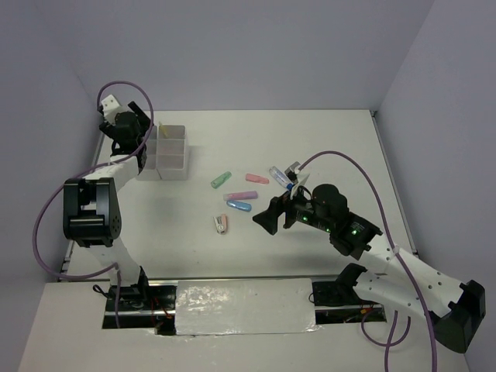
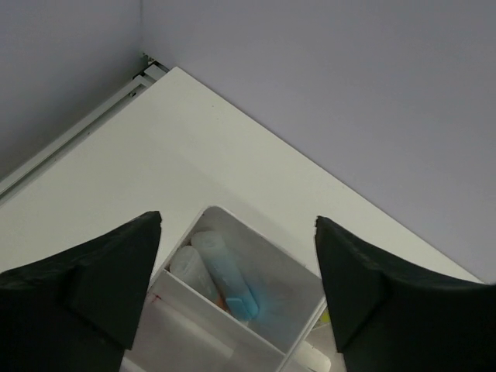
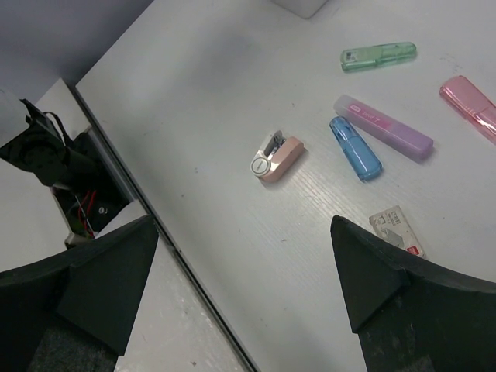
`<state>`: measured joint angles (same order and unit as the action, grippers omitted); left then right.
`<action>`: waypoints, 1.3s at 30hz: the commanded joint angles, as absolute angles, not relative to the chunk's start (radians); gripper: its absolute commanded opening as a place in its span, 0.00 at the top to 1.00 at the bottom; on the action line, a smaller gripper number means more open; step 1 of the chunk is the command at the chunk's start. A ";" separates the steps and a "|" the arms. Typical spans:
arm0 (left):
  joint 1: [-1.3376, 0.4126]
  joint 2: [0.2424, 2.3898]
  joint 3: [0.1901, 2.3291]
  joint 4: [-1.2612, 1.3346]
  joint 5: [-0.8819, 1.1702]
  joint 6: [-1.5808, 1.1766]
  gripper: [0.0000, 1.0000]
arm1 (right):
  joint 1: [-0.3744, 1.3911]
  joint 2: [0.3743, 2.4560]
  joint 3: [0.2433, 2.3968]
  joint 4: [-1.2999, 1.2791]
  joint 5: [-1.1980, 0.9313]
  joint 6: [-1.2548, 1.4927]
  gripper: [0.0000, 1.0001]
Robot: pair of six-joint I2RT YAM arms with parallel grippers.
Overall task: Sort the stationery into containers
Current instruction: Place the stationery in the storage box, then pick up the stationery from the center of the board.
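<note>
Black two-finger left gripper (image 2: 236, 223) hovering with jaws spread wide, empty, above the translucent white six-compartment box (image 2: 280, 271), black two-finger right gripper (image 3: 243, 225) likewise spread, empty, well right of that box

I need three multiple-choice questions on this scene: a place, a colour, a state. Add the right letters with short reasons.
1. The green stick lies: A. inside the box B. on the table C. on top of the box
2. The stick beside the purple stick is: A. blue B. yellow C. white
3. The left fingers are: A. shut on a pen B. flat on the table C. open above the box
Answers: 1 B: it rests on the table, apart from the box. 2 A: the blue stick lies alongside. 3 C: nothing between them, the box below.
</note>
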<state>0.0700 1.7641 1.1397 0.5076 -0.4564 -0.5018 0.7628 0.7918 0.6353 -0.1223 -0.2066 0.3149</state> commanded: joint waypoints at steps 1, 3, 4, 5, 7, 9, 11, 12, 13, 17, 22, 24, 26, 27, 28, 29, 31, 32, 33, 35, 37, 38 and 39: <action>0.075 1.726 1.131 0.589 -0.483 -0.521 0.05 | 0.758 0.793 0.647 -0.077 -0.200 0.295 0.00; 0.069 1.695 1.152 0.540 -0.501 -0.566 0.02 | 0.747 0.816 0.669 -0.100 -0.172 0.290 0.00; 0.061 1.657 1.164 0.500 -0.520 -0.586 0.01 | 0.741 0.860 0.678 -0.107 -0.173 0.287 0.00; 0.051 1.637 1.181 0.417 -0.543 -0.603 0.01 | 0.733 0.891 0.704 -0.124 -0.178 0.285 0.00; 0.011 1.570 1.232 0.321 -0.593 -0.644 0.01 | 0.719 0.981 0.750 -0.140 -0.184 0.272 0.00; -0.037 1.495 1.275 0.178 -0.601 -0.679 0.01 | 0.716 1.066 0.778 -0.144 -0.173 0.249 0.00; -0.049 1.447 1.317 -0.005 -0.550 -0.739 0.01 | 0.716 1.121 0.840 -0.170 -0.187 0.207 0.00; -0.049 1.403 1.331 -0.077 -0.508 -0.755 0.01 | 0.716 1.178 0.862 -0.184 -0.218 0.148 0.00; -0.048 1.382 1.342 -0.150 -0.479 -0.773 0.01 | 0.716 1.205 0.914 -0.211 -0.241 0.108 0.00; -0.116 1.186 1.156 -0.285 -0.351 -0.856 0.01 | 0.716 1.356 1.035 -0.276 -0.304 -0.124 0.00; -0.196 0.895 0.947 -0.347 -0.232 -0.804 0.01 | 0.701 1.629 1.253 -0.461 -0.111 -0.313 0.12; -0.202 0.789 0.908 -0.392 -0.154 -0.758 0.01 | 0.680 1.728 1.326 -0.511 -0.086 -0.344 0.16; -0.204 0.691 0.855 -0.387 -0.074 -0.689 0.01 | 0.661 1.779 1.342 -0.506 -0.104 -0.371 0.20; -0.203 0.661 0.844 -0.391 -0.048 -0.668 0.01 | 0.657 1.792 1.354 -0.500 -0.101 -0.376 0.21; -0.202 0.641 0.835 -0.408 -0.019 -0.617 0.01 | 0.657 1.805 1.364 -0.502 -0.103 -0.383 0.24; -0.202 0.609 0.836 -0.423 -0.017 -0.597 0.01 | 0.655 1.830 1.371 -0.503 -0.097 -0.396 0.24; -0.202 0.577 0.842 -0.455 -0.066 -0.577 0.01 | 0.652 1.854 1.399 -0.517 -0.081 -0.406 0.28; -0.202 0.549 0.839 -0.471 -0.074 -0.562 0.01 | 0.653 1.876 1.407 -0.522 -0.051 -0.414 0.31; -0.202 0.539 0.839 -0.475 -0.074 -0.554 0.01 | 0.653 1.888 1.423 -0.535 -0.035 -0.416 0.35; -0.202 0.520 0.836 -0.483 -0.077 -0.543 0.01 | 0.653 1.914 1.436 -0.555 -0.019 -0.425 0.39; -0.204 0.517 0.827 -0.485 -0.066 -0.534 0.01 | 0.655 1.924 1.434 -0.551 -0.021 -0.431 0.39; -0.203 0.518 0.821 -0.480 -0.067 -0.534 0.01 | 0.655 1.925 1.430 -0.548 -0.026 -0.439 0.39; -0.202 0.517 0.812 -0.476 -0.061 -0.534 0.01 | 0.655 1.925 1.424 -0.540 -0.038 -0.443 0.39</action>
<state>-0.2001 0.5179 0.8215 -0.4808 -0.0887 -0.5751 0.6502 1.9179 1.3930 -0.5274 -0.0483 -0.4023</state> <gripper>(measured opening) 0.993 0.615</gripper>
